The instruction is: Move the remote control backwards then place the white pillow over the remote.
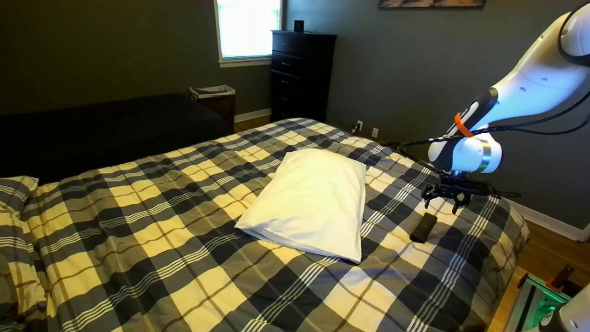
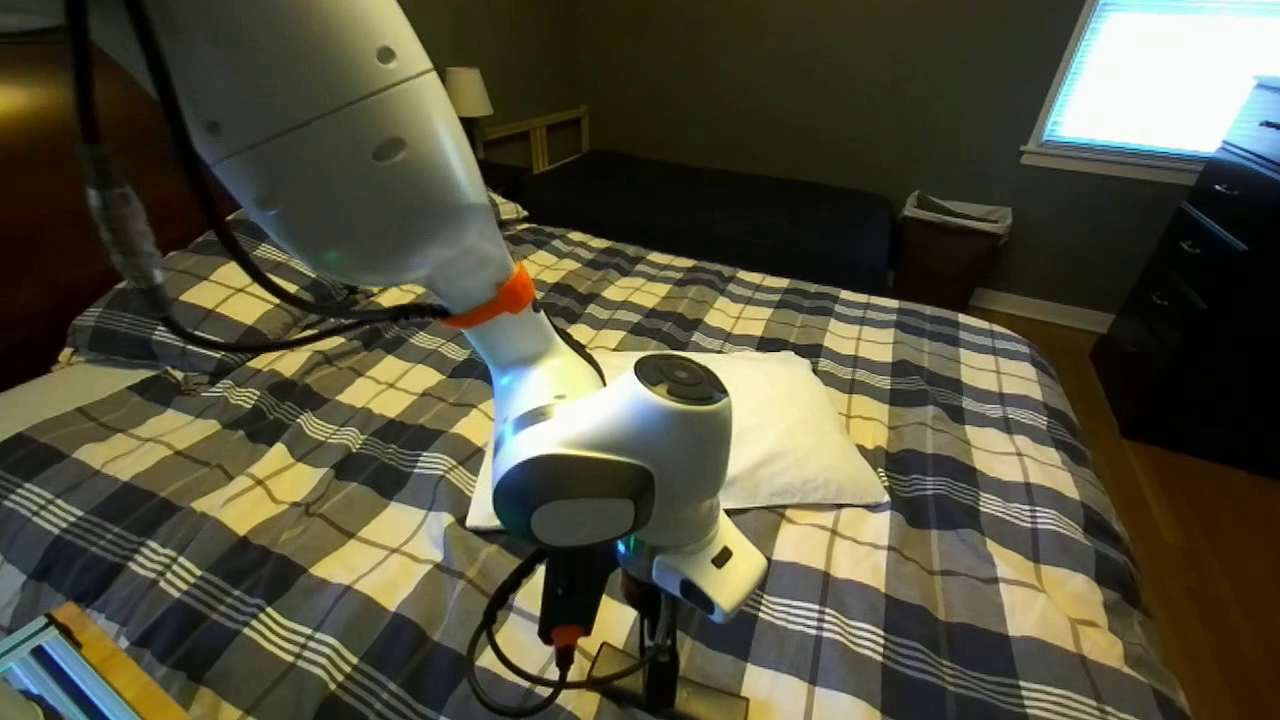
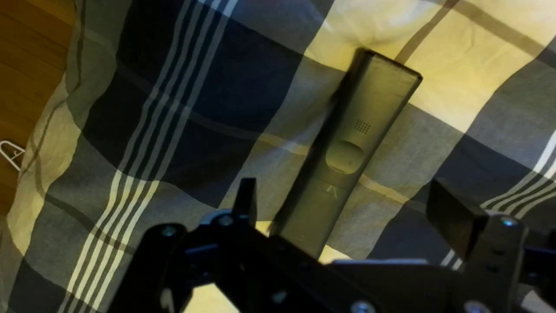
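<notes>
The remote control (image 1: pixel 423 228) is a slim dark bar lying flat on the plaid bedspread. In the wrist view the remote (image 3: pixel 343 152) lies at a slant, its lower end hidden behind the gripper. It is partly hidden by the gripper in an exterior view (image 2: pixel 715 698). My gripper (image 1: pixel 441 207) is open and empty, just above one end of the remote. In the wrist view its fingers (image 3: pixel 343 193) stand apart on either side of the remote, not touching it. The white pillow (image 1: pixel 313 198) lies flat on the bed beside the remote; the arm partly covers the pillow (image 2: pixel 790 430) in an exterior view.
The plaid bedspread (image 1: pixel 175 226) is slightly uneven. The bed's edge drops to a wooden floor (image 3: pixel 30 74) near the remote. Plaid pillows (image 1: pixel 16 258) lie at the bed's head. A dark dresser (image 1: pixel 302 78) and a hamper (image 1: pixel 214 94) stand beyond the bed. Cables hang along the arm.
</notes>
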